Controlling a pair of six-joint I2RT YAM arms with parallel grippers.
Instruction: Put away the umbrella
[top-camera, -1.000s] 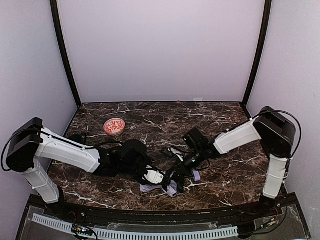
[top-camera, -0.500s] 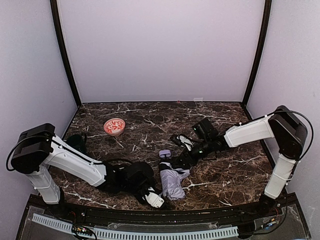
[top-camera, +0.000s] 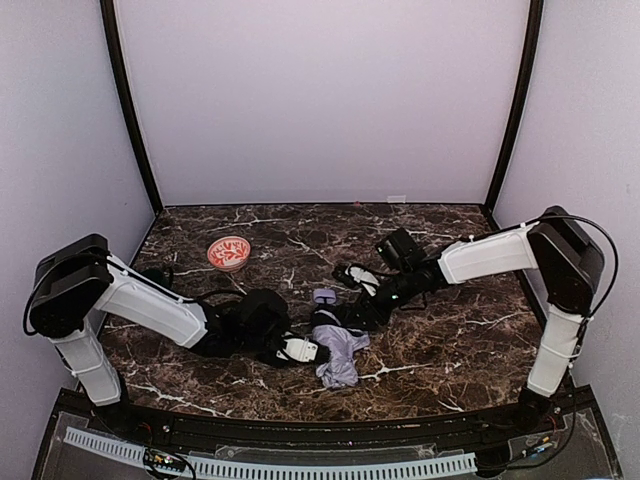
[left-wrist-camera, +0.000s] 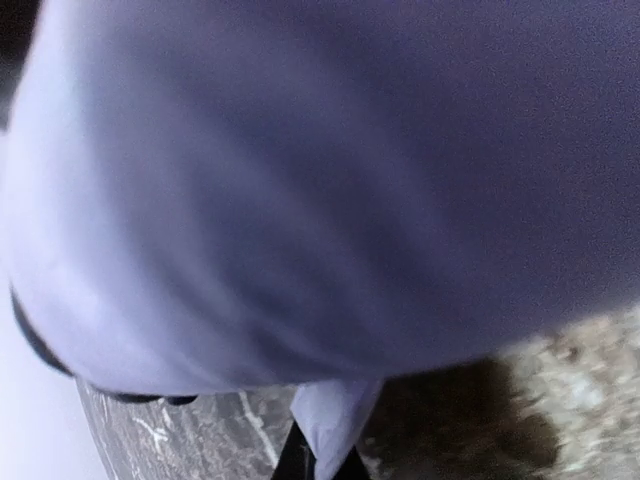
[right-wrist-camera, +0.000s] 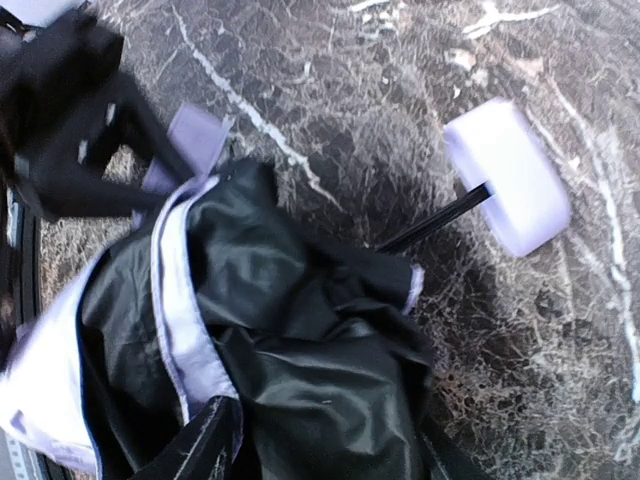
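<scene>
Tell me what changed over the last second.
The umbrella swung round, its handle moving from the right to the far side. The left end effector dipped toward the near edge, then came back beside the fabric. The bowl stayed put.

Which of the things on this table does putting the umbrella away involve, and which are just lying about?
Part of the job:
- umbrella
- its lavender handle

Just lying about:
- small red-patterned bowl

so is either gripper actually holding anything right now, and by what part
The left gripper seems shut on the compact lavender-and-black umbrella, pinching its pale fabric. Whether the right gripper grips the black underside cannot be told.
</scene>
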